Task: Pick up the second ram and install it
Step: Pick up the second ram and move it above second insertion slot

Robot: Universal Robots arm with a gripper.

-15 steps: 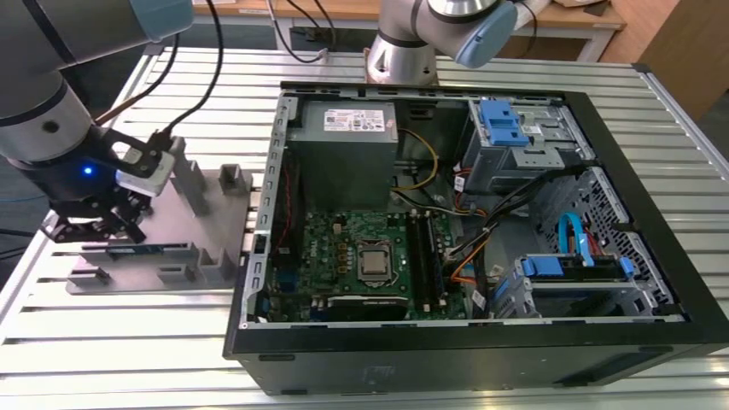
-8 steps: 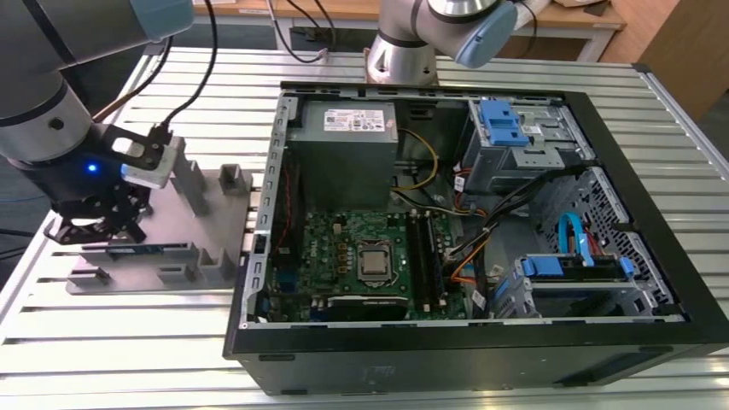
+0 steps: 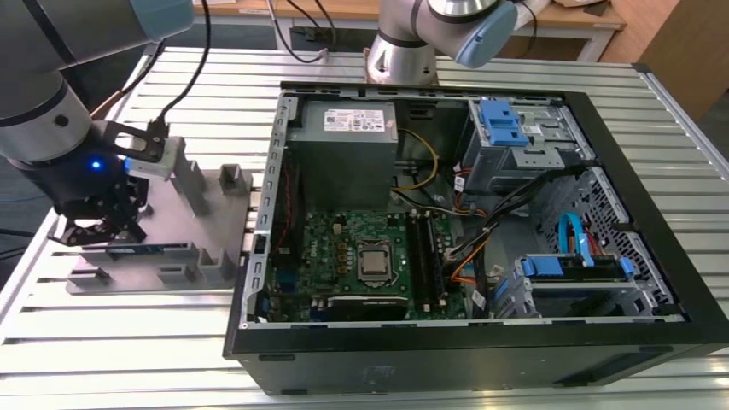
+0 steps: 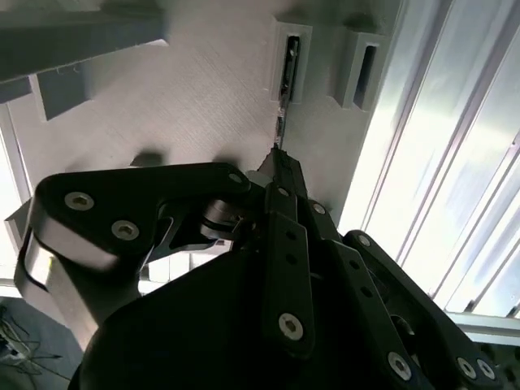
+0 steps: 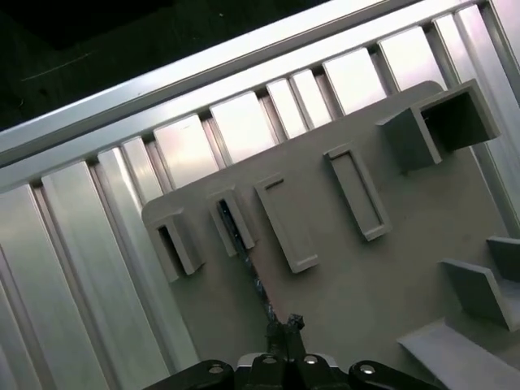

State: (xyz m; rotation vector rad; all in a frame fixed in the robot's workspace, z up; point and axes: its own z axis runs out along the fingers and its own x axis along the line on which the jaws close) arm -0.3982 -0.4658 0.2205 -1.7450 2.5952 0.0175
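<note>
One second ram [image 5: 251,272] edge-on in tray [image 5: 366,309], just below the shut jaws

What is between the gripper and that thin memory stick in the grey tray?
Nothing: in both wrist views the gripper is right at the second ram, over the grey tray.

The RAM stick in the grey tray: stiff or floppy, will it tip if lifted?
Likely stiff and light: the second ram is a thin flat board. On edge in the grey tray, it may tip once freed.
</note>
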